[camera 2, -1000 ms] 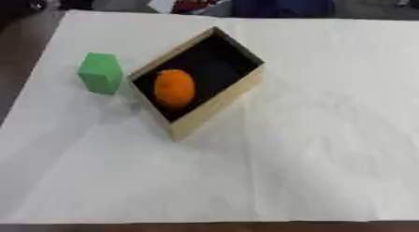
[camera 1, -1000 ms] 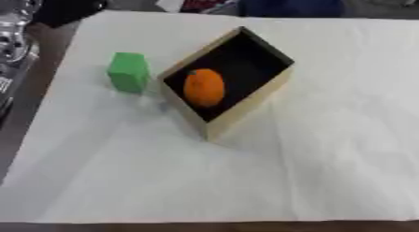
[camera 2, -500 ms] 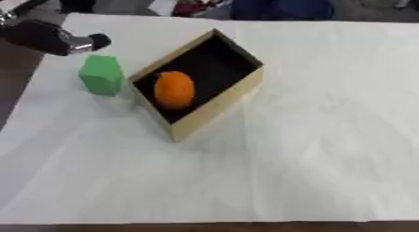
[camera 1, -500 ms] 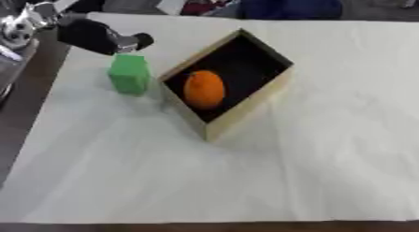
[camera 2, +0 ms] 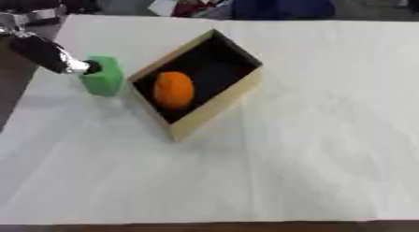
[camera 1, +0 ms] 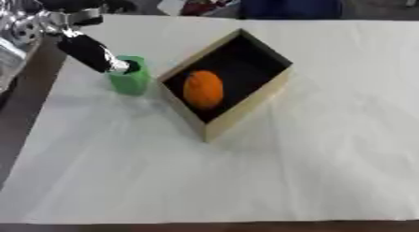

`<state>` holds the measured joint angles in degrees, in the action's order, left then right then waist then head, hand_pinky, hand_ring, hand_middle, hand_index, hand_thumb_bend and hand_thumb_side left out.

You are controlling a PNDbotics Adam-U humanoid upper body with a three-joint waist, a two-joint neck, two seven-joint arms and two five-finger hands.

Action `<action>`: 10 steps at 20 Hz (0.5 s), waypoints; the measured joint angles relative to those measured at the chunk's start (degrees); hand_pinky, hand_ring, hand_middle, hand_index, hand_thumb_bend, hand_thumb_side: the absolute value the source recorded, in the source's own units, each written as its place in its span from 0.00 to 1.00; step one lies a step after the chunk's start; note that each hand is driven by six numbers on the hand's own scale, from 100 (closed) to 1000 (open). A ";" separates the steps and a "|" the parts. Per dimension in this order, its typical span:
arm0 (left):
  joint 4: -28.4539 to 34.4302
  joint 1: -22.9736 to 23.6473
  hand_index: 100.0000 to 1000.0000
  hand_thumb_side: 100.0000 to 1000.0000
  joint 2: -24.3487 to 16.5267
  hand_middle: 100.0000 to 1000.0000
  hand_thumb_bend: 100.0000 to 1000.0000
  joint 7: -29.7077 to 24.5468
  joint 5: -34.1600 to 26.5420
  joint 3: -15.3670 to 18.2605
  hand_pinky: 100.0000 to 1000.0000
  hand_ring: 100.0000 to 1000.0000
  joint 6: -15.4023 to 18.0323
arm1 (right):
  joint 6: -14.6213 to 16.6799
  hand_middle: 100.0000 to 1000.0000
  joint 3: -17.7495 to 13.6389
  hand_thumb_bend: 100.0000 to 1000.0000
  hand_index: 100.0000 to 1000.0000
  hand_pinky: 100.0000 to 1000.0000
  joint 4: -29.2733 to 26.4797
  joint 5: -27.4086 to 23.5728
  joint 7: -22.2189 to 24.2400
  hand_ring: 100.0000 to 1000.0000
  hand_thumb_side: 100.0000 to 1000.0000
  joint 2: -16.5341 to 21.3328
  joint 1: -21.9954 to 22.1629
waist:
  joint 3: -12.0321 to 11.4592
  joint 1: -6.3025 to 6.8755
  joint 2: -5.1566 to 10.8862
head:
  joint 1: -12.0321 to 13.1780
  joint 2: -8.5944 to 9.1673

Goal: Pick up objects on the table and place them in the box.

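Note:
A green block stands on the white table cover, just left of the box. My left hand comes in from the upper left and its black tip hovers above the block's top left edge. The wooden box has a black inside and lies turned like a diamond at the table's middle. An orange lies inside it, toward its near left wall. My right hand shows in neither view.
The white cover spreads wide to the right of the box and in front of it. Its left edge drops to a dark floor. Silver arm parts sit at the upper left, dark clutter along the far edge.
My left hand came in from the upper left, hovered above the green block half a second ago, and has now come down closer to its top. Box and orange have not moved.

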<state>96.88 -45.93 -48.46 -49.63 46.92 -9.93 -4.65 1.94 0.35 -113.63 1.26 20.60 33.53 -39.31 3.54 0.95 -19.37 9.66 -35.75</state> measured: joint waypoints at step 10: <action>-7.29 -2.40 1.00 0.51 0.10 0.90 0.49 -2.36 2.60 -3.25 0.90 0.89 2.86 | -0.45 0.66 0.02 0.00 0.92 0.89 0.00 0.14 0.53 0.93 0.51 -0.53 0.31 | 0.34 0.15 -0.01 | 0.22 0.00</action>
<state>89.59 -48.33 -48.36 -52.00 49.53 -13.19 -1.79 1.48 0.36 -113.63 1.39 21.13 33.00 -39.00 3.89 1.10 -19.38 9.88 -35.74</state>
